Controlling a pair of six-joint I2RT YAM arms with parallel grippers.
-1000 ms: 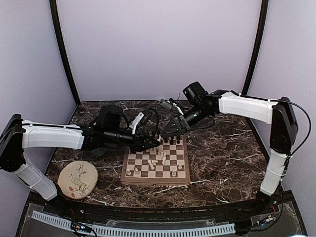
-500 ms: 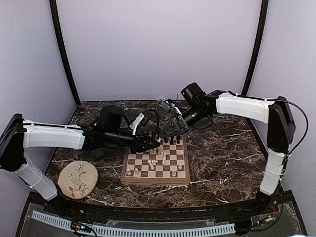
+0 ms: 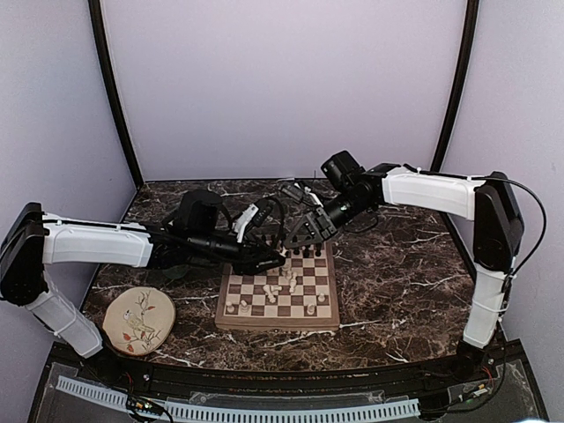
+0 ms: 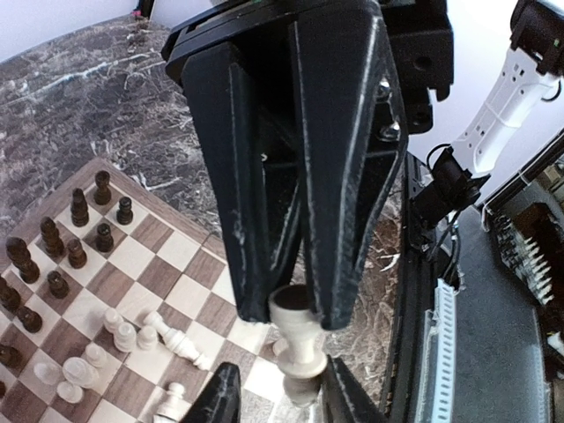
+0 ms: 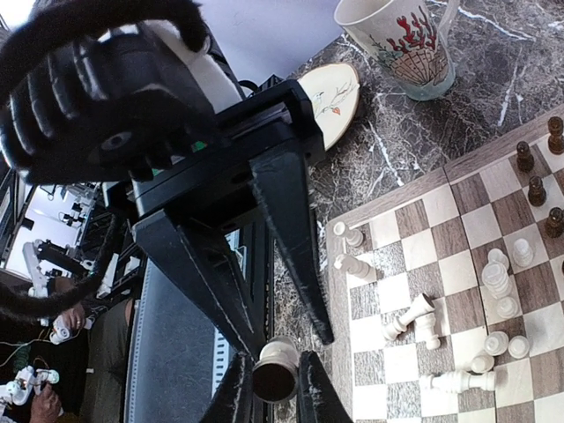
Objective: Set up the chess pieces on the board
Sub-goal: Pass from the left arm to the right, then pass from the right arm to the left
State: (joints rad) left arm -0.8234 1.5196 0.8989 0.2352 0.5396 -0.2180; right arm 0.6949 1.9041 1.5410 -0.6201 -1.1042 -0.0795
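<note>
**Above the board's twelve-o'clock edge: one cream piece between two grippers**

Seen from the near side, a dark marble table (image 3: 388, 264) fills the booth. The left arm (image 3: 97, 244) comes in from nine o'clock and the right arm (image 3: 432, 189) from three o'clock, meeting over the far edge of the board (image 3: 273, 324). This wooden square of brown and cream fields with a tan border lies at the table's centre, a little towards six o'clock. A round beige plate (image 3: 139, 319) with a bird drawing lies at about eight o'clock from it, well apart. A white mug (image 5: 397, 40) with a red coral print stands on the marble near the plate, off the board's nine-o'clock side.

The right gripper (image 4: 297, 310) has its fingertips (image 4: 344, 264) closed on the wide base disc of a cream piece (image 4: 300, 339), held clear of the squares. The left gripper (image 5: 289, 345) brackets the head end of the same piece. Its jaws are clearly parted, with a wide gap on one side; contact on the other side cannot be told.

The dark pieces (image 4: 104, 236) stand in two rows along the twelve-o'clock edge. The other cream pieces (image 5: 354, 265) are scattered over the middle squares, several on their sides and a few upright near six o'clock.
</note>
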